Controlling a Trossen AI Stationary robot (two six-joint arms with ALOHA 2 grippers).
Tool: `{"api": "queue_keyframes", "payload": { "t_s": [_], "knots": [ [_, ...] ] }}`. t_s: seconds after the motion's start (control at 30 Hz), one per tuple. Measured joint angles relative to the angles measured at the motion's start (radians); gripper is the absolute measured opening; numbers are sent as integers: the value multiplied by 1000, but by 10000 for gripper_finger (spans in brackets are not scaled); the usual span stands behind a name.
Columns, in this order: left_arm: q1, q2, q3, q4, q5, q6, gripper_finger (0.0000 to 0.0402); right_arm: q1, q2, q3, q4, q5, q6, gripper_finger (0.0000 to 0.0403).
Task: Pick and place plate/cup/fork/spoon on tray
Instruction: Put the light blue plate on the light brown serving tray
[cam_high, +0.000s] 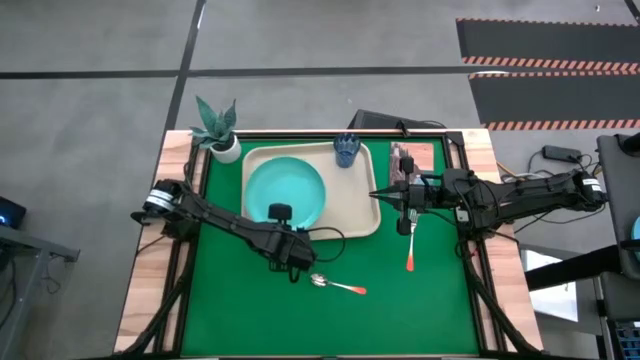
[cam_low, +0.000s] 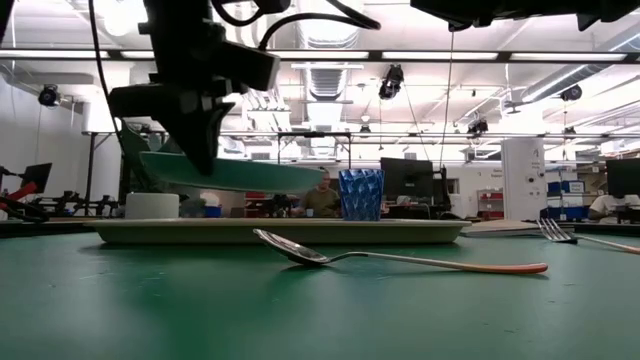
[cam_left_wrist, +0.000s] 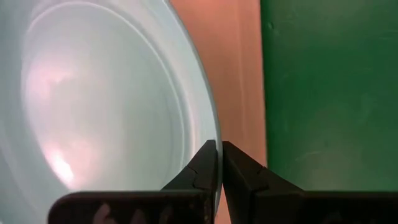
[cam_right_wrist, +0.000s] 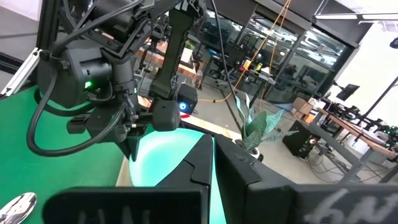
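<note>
Fork (cam_low: 575, 236) handle off-frame, low view.

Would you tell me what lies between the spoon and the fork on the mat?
Only bare green mat separates the orange-handled metal spoon from the red-handled fork, per the high view.

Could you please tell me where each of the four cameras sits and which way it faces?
High: overhead, straight down; both arms, tray.
Low: at table height, level across; spoon in front, left gripper on the plate.
Left wrist: past its shut fingers, pinching the plate rim.
Right wrist: past its shut gripper, toward the left arm.
All four views share the plate.
</note>
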Motion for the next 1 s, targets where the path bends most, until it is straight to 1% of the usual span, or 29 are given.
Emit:
{"api": "queue_keyframes", "payload": {
  "t_s": [0.17,0.4,0.47,0.67,0.9,1.0],
  "knots": [
    [6,0,0,25,-8,65,0,0,0,0,0,0,0,9],
    [13,0,-1,32,-8,231,0,0,0,0,0,0,-2,9],
    [16,0,-1,39,-6,251,0,0,0,0,0,0,-3,9],
    [35,-11,-27,60,2,266,0,0,0,0,-1,0,-10,9],
    [74,-68,-151,208,5,258,0,0,0,0,-10,0,-14,9],
    [97,-106,-209,280,7,205,0,0,0,1,-14,0,-16,9]
  ]
}}
